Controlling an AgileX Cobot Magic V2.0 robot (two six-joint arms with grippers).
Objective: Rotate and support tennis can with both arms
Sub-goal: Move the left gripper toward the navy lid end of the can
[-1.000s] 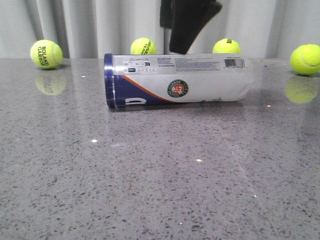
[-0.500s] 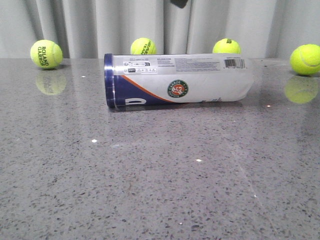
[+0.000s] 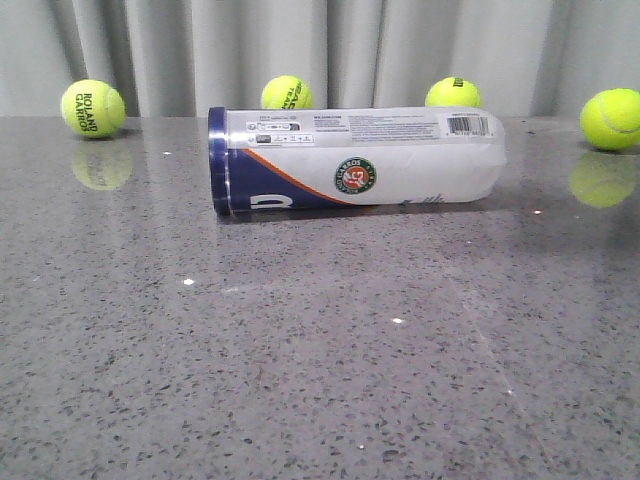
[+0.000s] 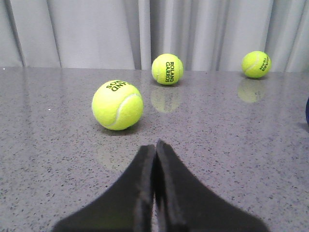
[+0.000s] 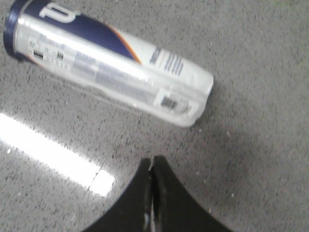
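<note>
The tennis can (image 3: 355,160) lies on its side on the grey stone table, navy rim band to the left, ribbed base to the right. No arm shows in the front view. From above, the right wrist view shows the same can (image 5: 111,63) lying diagonally, with my right gripper (image 5: 152,162) shut, empty and held clear of it. My left gripper (image 4: 155,145) is also shut and empty, low over the table, away from the can and pointing at a tennis ball (image 4: 117,105).
Several tennis balls stand along the back of the table by the grey curtain, such as one at the left (image 3: 92,108), one behind the can (image 3: 286,93) and one at the right (image 3: 611,119). Three balls (image 4: 167,69) (image 4: 256,64) show in the left wrist view.
The black right gripper that hung above the can at the top of the front view has risen out of that view. The can has stayed still.
</note>
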